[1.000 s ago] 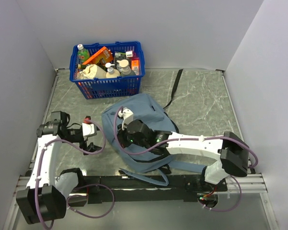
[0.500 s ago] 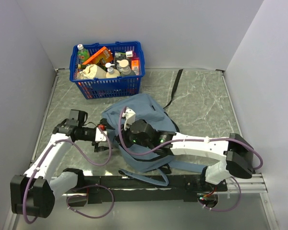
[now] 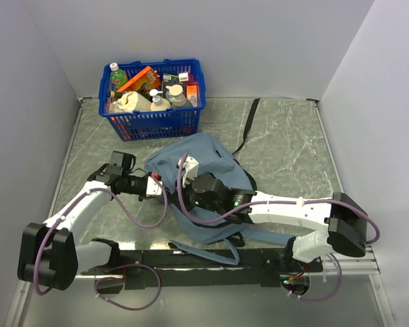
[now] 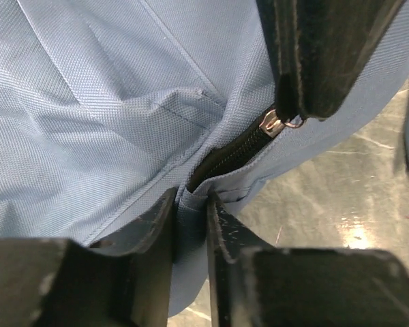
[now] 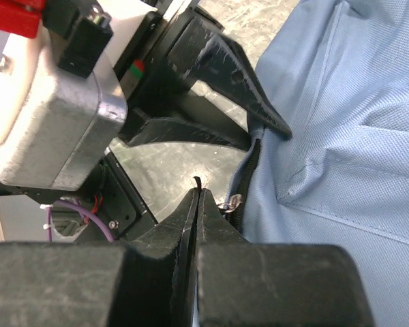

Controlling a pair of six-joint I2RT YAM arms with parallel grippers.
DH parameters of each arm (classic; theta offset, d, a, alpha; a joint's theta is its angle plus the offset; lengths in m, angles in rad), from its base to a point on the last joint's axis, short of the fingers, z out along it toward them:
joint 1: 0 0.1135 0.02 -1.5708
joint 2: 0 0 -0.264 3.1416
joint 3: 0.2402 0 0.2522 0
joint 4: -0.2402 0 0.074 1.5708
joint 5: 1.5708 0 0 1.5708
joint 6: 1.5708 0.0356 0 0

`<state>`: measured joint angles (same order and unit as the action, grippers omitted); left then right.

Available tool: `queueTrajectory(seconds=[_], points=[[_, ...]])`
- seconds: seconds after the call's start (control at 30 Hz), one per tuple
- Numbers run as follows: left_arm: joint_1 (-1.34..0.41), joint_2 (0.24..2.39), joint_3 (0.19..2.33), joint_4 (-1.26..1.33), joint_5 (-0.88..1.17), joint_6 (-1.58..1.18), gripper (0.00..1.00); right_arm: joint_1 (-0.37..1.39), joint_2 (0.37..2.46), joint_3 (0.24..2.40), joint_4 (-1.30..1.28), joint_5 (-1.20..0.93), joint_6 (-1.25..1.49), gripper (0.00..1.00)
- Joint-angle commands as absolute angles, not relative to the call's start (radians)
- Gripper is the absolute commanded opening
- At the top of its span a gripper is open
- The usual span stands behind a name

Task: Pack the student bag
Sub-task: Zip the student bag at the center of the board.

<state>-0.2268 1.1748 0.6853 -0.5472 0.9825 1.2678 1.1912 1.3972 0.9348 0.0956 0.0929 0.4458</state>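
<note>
The student bag (image 3: 208, 153) is a grey-blue backpack lying flat mid-table, its blue fabric filling the left wrist view (image 4: 109, 102) and the right side of the right wrist view (image 5: 341, 136). Both grippers meet at its left edge. My left gripper (image 4: 191, 204) is shut on a fold of bag fabric (image 4: 189, 228) just below the end of the dark zipper (image 4: 225, 155). My right gripper (image 5: 198, 194) is shut on the thin black zipper pull (image 5: 198, 180), beside the metal slider (image 5: 232, 202). From above, the left gripper (image 3: 168, 193) and right gripper (image 3: 182, 199) sit close together.
A blue plastic basket (image 3: 153, 124) full of bottles and packets stands at the back left. A black strap (image 3: 249, 122) trails from the bag toward the back wall. Blue shoulder straps (image 3: 211, 248) lie over the near rail between the arm bases. Walls close in on three sides.
My left arm has swung right from the table's left side to the bag, and its gripper went from open to shut on the fabric. The right arm shifted slightly right, still shut.
</note>
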Motion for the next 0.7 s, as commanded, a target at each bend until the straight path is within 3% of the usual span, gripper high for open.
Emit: queueTrajectory(seconds=[0.0, 0.4, 0.67], points=[[-0.23, 1.16, 0.672, -0.474, 0.933, 1.244, 0.23, 1.195, 1.338, 0.94, 0.179, 0.072, 0.46, 0.0], [-0.187, 1.154, 0.701, -0.403, 0.83, 1.127, 0.09, 1.296, 1.154, 0.795, 0.071, 0.164, 0.517, 0.0], [-0.118, 1.143, 0.741, -0.41, 0.798, 1.112, 0.08, 1.35, 0.993, 0.7, -0.046, 0.264, 0.58, 0.0]])
